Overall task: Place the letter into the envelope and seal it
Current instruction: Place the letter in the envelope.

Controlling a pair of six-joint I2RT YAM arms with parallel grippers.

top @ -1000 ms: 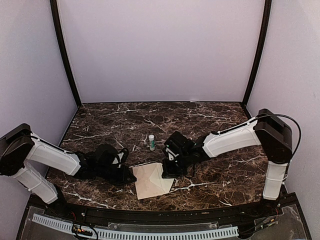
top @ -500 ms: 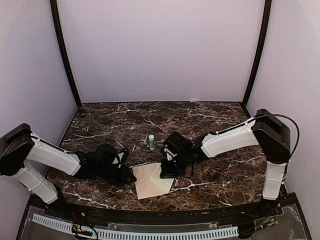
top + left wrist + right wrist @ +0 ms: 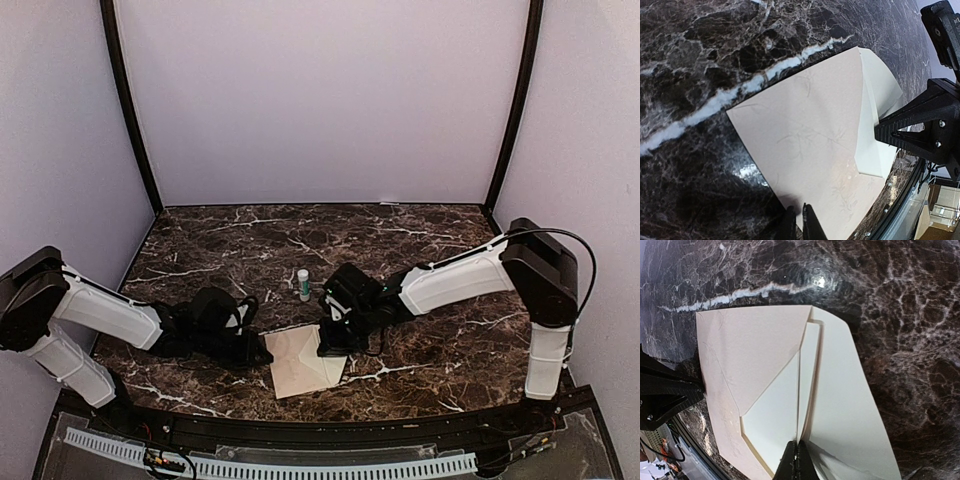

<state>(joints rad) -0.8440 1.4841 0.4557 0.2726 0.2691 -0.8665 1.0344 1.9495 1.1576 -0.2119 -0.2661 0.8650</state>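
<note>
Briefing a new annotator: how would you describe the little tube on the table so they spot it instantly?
On the dark marble table, find the letter and envelope near the front edge. Just behind them stands the tube, likely a glue stick: upright, white above green, unlike the flat papers.

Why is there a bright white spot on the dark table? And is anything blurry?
Right wrist view: that spot is light glaring off the glossy table. Left wrist view: a larger gleam shines near the left gripper, and its fingertips look blurry because they are so close to the lens. Top view: dim, even light, only soft shadows, nothing badly blurred.
</note>
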